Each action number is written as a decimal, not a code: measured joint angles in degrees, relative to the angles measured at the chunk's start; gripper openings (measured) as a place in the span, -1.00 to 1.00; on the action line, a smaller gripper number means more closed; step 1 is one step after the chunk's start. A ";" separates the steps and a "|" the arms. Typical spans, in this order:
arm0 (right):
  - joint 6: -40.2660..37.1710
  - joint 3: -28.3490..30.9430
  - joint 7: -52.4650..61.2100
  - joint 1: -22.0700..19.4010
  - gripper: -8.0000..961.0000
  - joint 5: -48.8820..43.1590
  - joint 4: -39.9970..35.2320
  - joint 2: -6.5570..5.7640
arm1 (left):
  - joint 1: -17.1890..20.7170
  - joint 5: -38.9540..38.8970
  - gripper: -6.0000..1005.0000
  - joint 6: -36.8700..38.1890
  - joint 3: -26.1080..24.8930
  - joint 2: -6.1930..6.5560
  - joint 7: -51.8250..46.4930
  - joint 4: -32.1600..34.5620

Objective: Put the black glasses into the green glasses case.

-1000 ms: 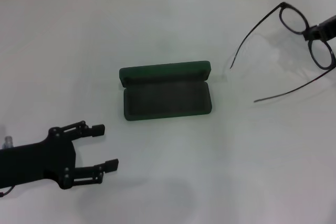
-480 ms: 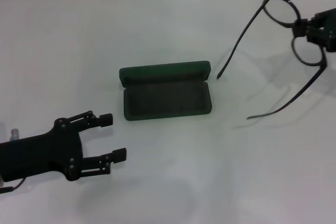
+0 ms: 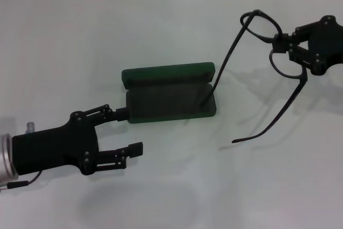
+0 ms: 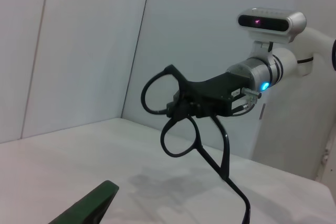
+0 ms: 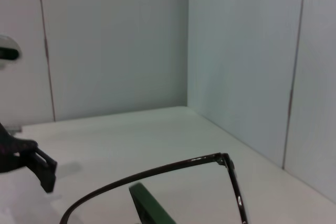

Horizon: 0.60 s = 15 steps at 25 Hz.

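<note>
Pickup done, placement left. Right tool (image 3: 286, 46) clamped on bridge of black glasses (image 3: 265, 60), held in air right of green glasses case (image 3: 169, 97), one temple tip over its right end. Case open on tabletop (image 3: 225, 186), nothing inside. Left tool (image 3: 123, 132) spread wide near case's left end.

Case (image 3: 169, 94) central on table (image 3: 64, 41); glasses (image 3: 257, 68) at its 2 o'clock, left gripper (image 3: 124, 131) at 8.
</note>
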 joint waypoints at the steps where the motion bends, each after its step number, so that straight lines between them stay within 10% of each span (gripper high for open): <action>1: -0.10 -0.03 -0.06 0.00 -0.84 0.25 0.09 -0.03 | -0.11 -0.01 0.49 0.01 0.07 0.00 -0.09 -0.10; 15: 0.35 0.55 0.52 0.40 -0.84 12.76 5.44 -0.30 | -3.18 1.88 0.44 0.43 2.15 -0.16 0.40 -5.14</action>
